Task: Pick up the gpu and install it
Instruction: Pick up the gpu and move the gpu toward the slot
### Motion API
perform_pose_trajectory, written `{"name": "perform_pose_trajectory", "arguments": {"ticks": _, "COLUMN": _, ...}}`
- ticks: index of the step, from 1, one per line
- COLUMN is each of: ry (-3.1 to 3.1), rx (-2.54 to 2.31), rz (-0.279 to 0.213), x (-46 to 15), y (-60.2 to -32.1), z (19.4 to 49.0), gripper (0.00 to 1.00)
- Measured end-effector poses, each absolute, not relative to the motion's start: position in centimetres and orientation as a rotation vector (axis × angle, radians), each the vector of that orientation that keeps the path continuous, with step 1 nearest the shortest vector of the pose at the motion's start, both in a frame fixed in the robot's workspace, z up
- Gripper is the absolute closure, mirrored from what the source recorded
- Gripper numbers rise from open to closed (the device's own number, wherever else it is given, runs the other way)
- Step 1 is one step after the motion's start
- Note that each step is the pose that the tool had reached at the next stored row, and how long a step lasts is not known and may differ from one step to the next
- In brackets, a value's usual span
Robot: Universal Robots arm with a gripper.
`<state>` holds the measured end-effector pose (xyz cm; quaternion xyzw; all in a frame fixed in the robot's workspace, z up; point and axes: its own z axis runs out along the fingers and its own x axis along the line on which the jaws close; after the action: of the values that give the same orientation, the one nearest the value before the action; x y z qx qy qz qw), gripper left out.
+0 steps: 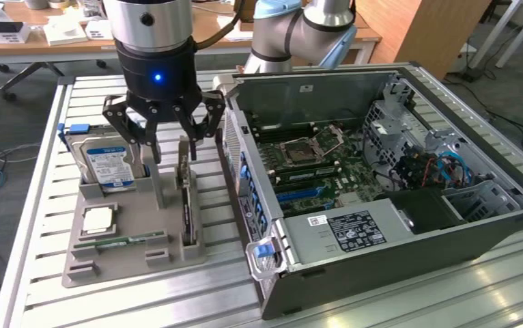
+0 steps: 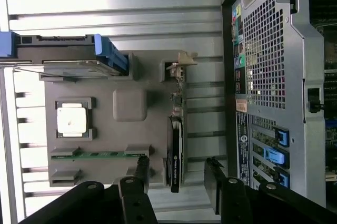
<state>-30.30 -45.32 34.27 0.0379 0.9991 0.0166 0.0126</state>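
Exterior view showed the hand [image 1: 172,145] spread and empty, with the gpu [image 1: 187,208] standing on edge in the holder [image 1: 106,266] just below it. A post [image 1: 157,181] rose near one finger [image 1: 143,140]; a descent off-centre could strike it, or a skewed pinch could tip the thin card.

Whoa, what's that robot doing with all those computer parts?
The robot arm is set to take the gpu and fit it into the open computer case. Its hand is open, holds nothing and hovers right over the gpu. The gpu stands on edge in a slot of the grey holder beside the case. A hard drive, a chip and a memory stick sit in the holder too. The gpu is not picked up yet.
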Motion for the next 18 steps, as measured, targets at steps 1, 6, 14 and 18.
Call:
{"name": "perform_pose_trajectory", "arguments": {"ticks": 1, "ry": 3.114, "rx": 0.118, "rz": 0.052, "x": -30.31, "y": -45.33, "z": 34.26, "gripper": 0.45}}
{"name": "perform_pose_trajectory", "arguments": {"ticks": 6, "ry": 3.114, "rx": 0.118, "rz": 0.052, "x": -30.30, "y": -45.32, "z": 34.24, "gripper": 0.45}}
{"name": "perform_pose_trajectory", "arguments": {"ticks": 14, "ry": 3.113, "rx": 0.118, "rz": 0.052, "x": -30.30, "y": -45.32, "z": 33.81, "gripper": 0.45}}
{"name": "perform_pose_trajectory", "arguments": {"ticks": 18, "ry": 3.113, "rx": 0.118, "rz": 0.052, "x": -30.30, "y": -45.32, "z": 33.42, "gripper": 0.45}}
